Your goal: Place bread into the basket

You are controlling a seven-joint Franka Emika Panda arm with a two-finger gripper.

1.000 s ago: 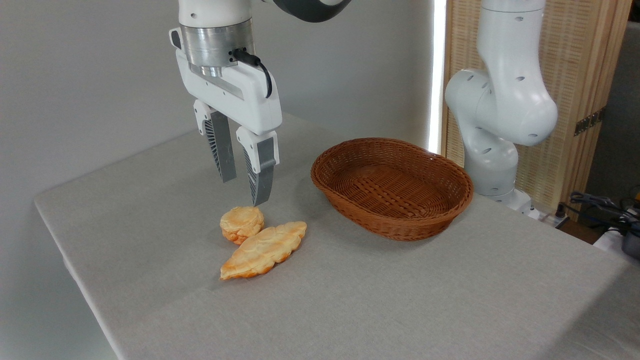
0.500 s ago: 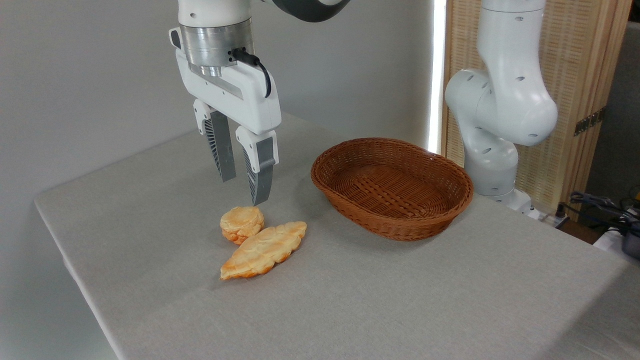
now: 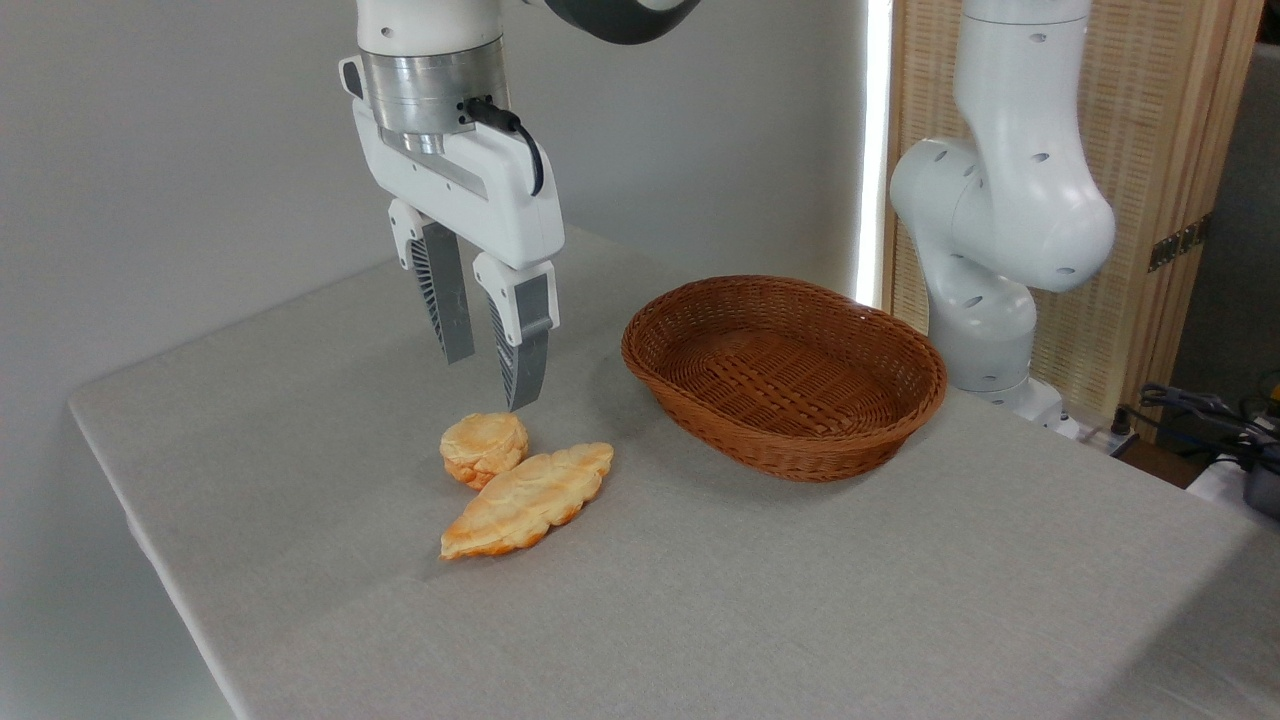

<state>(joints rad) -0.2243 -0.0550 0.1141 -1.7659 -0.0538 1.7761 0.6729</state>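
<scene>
Gripper: the white gripper (image 3: 490, 385) hangs from the arm at the upper left, pointing straight down over the bun, with air between its tips and the food.
Fingers: the two grey ribbed fingers (image 3: 523, 355) stand fully spread, a wide gap showing between them; they hold nothing and touch nothing. The nearer finger tip ends just above the bun's top at about its 1 o'clock edge; the farther finger ends higher in the view, behind it.
Bun: the small round bun (image 3: 484, 447) lies on the tabletop left of centre, pale golden with orange-brown edges, directly under the fingers.
Pastry: a longer leaf-shaped pastry (image 3: 527, 500) lies at the bun's 5 o'clock, touching or slightly overlapping the bun's lower right side, its long axis running from 8 o'clock to 2 o'clock.
Basket: the oval brown wicker basket (image 3: 902, 420) sits at 3 o'clock from the bun, apart from both pastries, nothing visible inside.
Tabletop: the grey cloth-covered tabletop (image 3: 760, 590) carries all three things.
Arm base: the white robot base (image 3: 1000, 240) rises behind the basket at about its 2 o'clock, in front of a slatted wooden screen (image 3: 1160, 150).
</scene>
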